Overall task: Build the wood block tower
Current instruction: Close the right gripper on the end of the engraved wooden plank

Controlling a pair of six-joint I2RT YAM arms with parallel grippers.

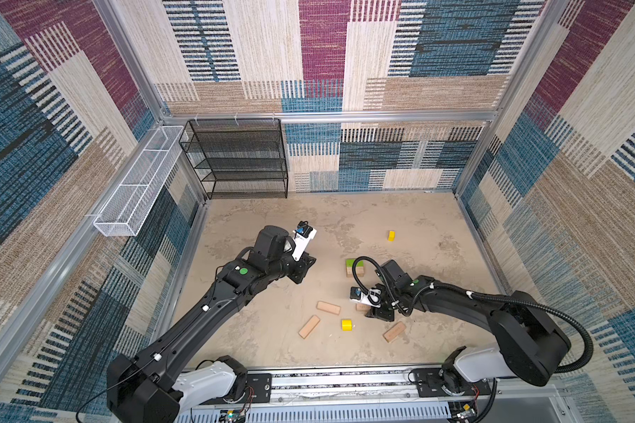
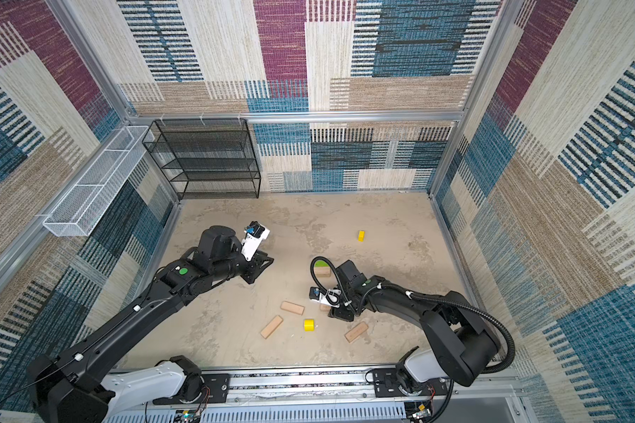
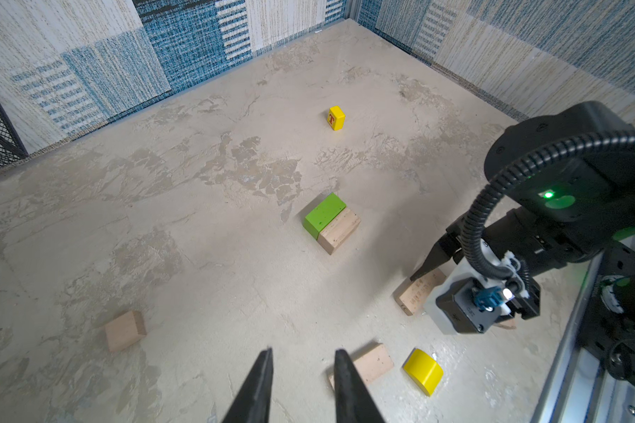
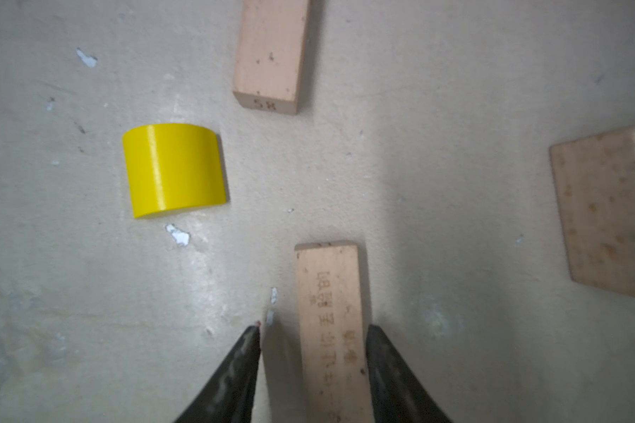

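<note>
A lime-green brick (image 1: 352, 262) lies side by side with a tan block (image 3: 340, 230) mid-floor. My right gripper (image 4: 313, 327) is down at the floor, open, straddling a printed tan plank (image 4: 330, 311); one finger touches its side and the other stands off with a gap. Near it lie a yellow half-round piece (image 4: 175, 170), two tan planks (image 1: 328, 307) (image 1: 309, 326) and a third (image 1: 394, 331). A yellow cube marked T (image 3: 336, 117) stands farther back. My left gripper (image 3: 303, 353) hovers left of the green brick, open and empty.
A black mesh shelf (image 1: 241, 157) stands in the back left corner, with a white wire basket (image 1: 140, 183) on the left wall. Patterned walls enclose the floor on three sides. The arms' base rail (image 1: 345, 381) runs along the front edge.
</note>
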